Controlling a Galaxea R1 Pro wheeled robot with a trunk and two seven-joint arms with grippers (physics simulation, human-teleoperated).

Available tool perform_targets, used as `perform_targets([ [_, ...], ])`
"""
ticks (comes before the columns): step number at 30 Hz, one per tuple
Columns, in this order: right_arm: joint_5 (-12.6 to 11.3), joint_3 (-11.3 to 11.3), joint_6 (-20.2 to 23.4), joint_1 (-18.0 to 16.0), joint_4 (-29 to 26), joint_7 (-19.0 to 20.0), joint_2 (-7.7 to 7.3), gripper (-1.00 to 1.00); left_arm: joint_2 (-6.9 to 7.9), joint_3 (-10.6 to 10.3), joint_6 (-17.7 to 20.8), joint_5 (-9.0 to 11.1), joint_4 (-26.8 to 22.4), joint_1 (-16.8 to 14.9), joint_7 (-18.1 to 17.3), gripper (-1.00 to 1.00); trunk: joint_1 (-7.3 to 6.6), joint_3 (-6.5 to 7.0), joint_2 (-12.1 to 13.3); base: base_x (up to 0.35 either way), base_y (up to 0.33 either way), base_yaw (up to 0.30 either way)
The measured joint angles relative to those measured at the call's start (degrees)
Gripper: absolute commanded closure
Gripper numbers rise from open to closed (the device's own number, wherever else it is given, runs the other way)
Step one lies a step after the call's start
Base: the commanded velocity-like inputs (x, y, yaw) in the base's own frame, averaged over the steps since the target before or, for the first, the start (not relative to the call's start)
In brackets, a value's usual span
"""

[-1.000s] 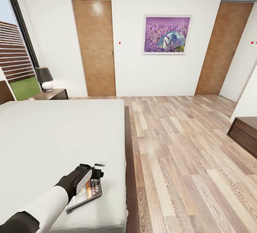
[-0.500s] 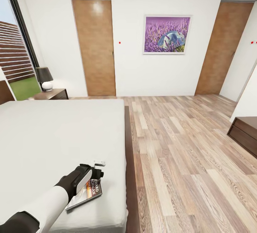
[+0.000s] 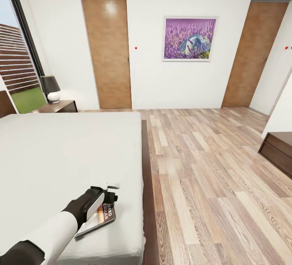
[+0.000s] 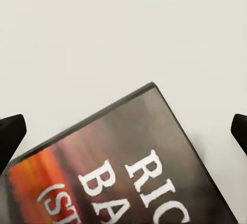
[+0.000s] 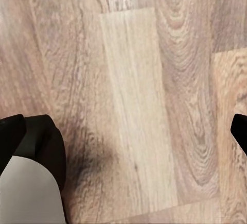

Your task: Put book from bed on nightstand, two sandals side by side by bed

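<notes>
The book (image 3: 101, 218), dark with an orange picture and white lettering, lies flat on the bed (image 3: 61, 151) near its front right corner. My left gripper (image 3: 110, 197) hovers just over the book's far end. In the left wrist view the book (image 4: 128, 167) lies close below the left gripper (image 4: 125, 134), whose black fingertips (image 4: 10, 136) stand wide apart, open and holding nothing. My right gripper (image 5: 125, 131) is open above bare wood floor. One nightstand (image 3: 61, 107) stands at the bed's far left corner. The sandals are out of view.
A black-shaded lamp (image 3: 50, 88) sits on the nightstand. A dark brown cabinet (image 3: 280, 151) stands at the right edge. Two brown doors (image 3: 107, 54) and a purple picture (image 3: 189, 39) line the far wall. Wood-plank floor (image 3: 211, 175) spreads right of the bed.
Almost nothing differs: the left arm stays over the book and the view has shifted only very slightly.
</notes>
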Motion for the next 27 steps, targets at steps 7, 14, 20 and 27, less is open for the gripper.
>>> perform_targets([
  [7, 0.0, 0.0, 0.0, 0.0, -0.2, 0.0, 0.03, -1.0, 0.04, 0.0, 0.0, 0.0, 0.0, 0.0, 0.0, -1.0, 0.01, 0.0, 0.0, 0.0, 0.0, 0.0],
  [14, 0.0, 0.0, 0.0, 0.0, -0.3, 0.0, 0.03, -1.0, 0.05, 0.0, 0.0, 0.0, 0.0, 0.0, 0.0, -1.0, 0.01, 0.0, 0.0, 0.0, 0.0, 0.0],
  [20, 0.0, 0.0, 0.0, 0.0, -0.3, 0.0, 0.03, -1.0, 0.06, 0.0, 0.0, 0.0, 0.0, 0.0, 0.0, -1.0, 0.01, 0.0, 0.0, 0.0, 0.0, 0.0],
  [27, 0.0, 0.0, 0.0, 0.0, -0.3, 0.0, 0.06, -1.0, 0.06, 0.0, 0.0, 0.0, 0.0, 0.0, 0.1, -1.0, 0.01, 0.0, 0.0, 0.0, 0.0, 0.0],
])
